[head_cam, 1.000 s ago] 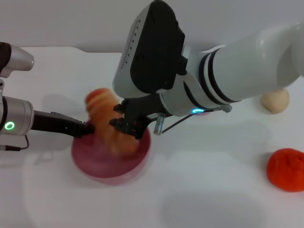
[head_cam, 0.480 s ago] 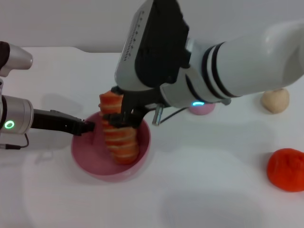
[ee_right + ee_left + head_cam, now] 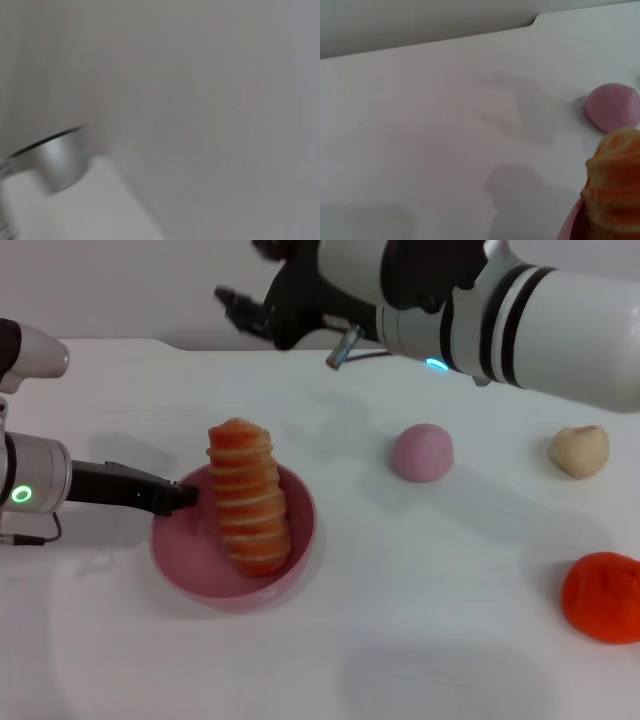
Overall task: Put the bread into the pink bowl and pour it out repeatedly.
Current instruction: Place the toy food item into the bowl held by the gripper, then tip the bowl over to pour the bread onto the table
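Bread (image 3: pixel 248 498) is in the pink bowl (image 3: pixel 190 560), lower left of centre in my head view. It isn't lying flat: its lower end sits on the bowl floor near the right-hand wall, and it leans on the far rim with its top sticking out above it. Long axis runs nearly top-to-bottom in the frame, upper end tipped slightly left and away from me. Striped orange-and-cream side faces the camera.

Left gripper (image 3: pixel 186 499) is at the bowl's left rim, dark fingers pressed together on the edge as far as I can judge, so I read it as pinching the rim. Left wrist view shows the bread top (image 3: pixel 615 185) and a sliver of rim at lower right, with the pink ball above them.

Right gripper (image 3: pixel 235 308) is up at the top of the frame, well clear of the bowl, fingers spread and holding nothing.

Risks as I see them:
- Bread is top-heavy and propped on the rim. Any jolt when I tilt could flip it out early, over the far or right side.
- Rim pinch is a thin, glossy grip; the off-centre load could let the bowl twist or slip.
- Pouring rightward could send it rolling toward the pink ball (image 3: pixel 421 452), which sits nearby on the table (image 3: pixel 450 590).
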Available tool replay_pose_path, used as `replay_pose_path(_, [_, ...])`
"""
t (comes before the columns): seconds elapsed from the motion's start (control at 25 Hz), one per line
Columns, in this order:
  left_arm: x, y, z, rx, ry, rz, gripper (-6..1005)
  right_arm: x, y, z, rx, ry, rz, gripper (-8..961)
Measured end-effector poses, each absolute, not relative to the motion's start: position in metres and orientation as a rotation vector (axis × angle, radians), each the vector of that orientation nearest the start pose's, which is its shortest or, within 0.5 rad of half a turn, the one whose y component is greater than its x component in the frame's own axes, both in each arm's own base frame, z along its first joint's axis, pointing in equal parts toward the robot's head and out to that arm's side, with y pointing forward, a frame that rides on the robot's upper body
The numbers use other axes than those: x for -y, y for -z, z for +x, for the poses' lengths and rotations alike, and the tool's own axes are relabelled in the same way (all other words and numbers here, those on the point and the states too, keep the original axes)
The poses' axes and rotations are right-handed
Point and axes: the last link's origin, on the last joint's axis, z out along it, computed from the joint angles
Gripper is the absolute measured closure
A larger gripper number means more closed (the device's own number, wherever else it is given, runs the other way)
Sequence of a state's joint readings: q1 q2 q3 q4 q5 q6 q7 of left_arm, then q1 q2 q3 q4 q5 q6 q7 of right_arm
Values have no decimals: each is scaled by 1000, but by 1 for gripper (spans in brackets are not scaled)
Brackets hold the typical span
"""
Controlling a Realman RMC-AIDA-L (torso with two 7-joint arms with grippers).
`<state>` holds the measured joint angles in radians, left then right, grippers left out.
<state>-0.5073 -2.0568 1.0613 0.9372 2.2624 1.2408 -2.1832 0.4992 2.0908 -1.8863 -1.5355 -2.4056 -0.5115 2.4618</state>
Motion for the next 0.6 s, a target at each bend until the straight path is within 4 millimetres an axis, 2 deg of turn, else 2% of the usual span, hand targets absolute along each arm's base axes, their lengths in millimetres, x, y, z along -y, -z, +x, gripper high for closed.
replay_pose_path(0.2, [-368, -4, -270, 1172, 100, -2470, 950, -376, 50, 46, -111, -583, -2217, 376])
replay_pose_path(0.4, [-371, -1, -268, 1141, 88, -2466, 950, -378, 53, 56, -113, -781, -1984, 376])
replay_pose_path(0.52, [-373, -1, -266, 1120, 82, -2467, 950, -384, 53, 73, -179, -883, -1873, 376])
replay_pose_path(0.56, [-379, 0, -262, 1031, 66, -2471, 950, -386, 51, 79, -220, -924, -1844, 376])
replay_pose_path(0.6, [-380, 0, -262, 1016, 65, -2471, 950, -386, 51, 79, -220, -924, -1844, 376])
